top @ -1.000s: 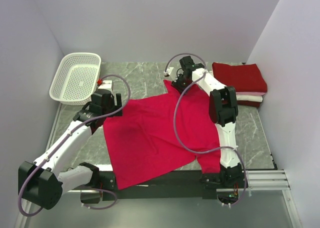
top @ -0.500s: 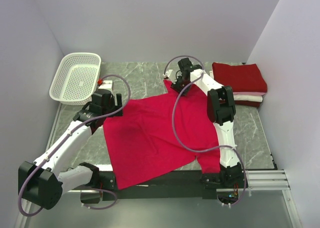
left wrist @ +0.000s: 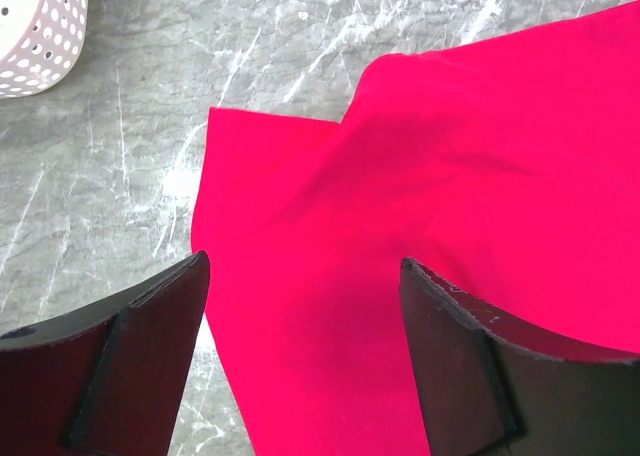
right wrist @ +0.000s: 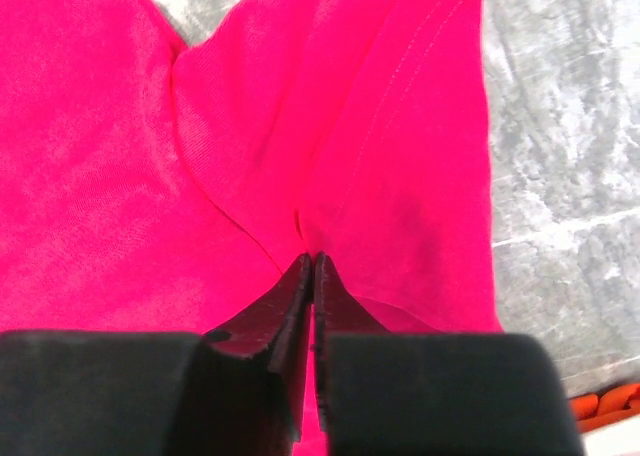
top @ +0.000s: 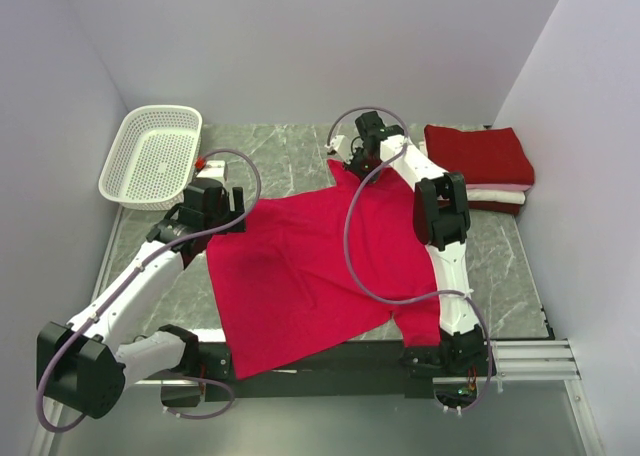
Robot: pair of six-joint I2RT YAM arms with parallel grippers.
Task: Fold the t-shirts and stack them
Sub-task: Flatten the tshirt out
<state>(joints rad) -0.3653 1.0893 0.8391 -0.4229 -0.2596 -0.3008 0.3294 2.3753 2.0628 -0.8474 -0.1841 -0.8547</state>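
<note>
My right hand (right wrist: 310, 261) is closed on a pinched ridge of the pinkish-red t-shirt (top: 310, 266) at its far corner. In the wrist view the cloth gathers into a fold right at my fingertips. My left hand (left wrist: 305, 276) is spread open and holds nothing. It sits over the opposite far corner, with the shirt's left edge running between the two fingers. I cannot tell how high it is above the cloth. The shirt lies flat across the middle of the table (top: 280, 156). It reaches from these two far corners back toward my bases, a little skewed, and its near edge drapes over the table's front. So from both hands the whole body of the shirt lies toward me. I judge the fold needs the left hand to drop and pinch its corner to match the right. The crimson t-shirt (top: 480, 154) sits folded on the white t-shirt (top: 500, 194) at the far right, nearer my right hand. The basket (top: 150, 156) is far left.
</note>
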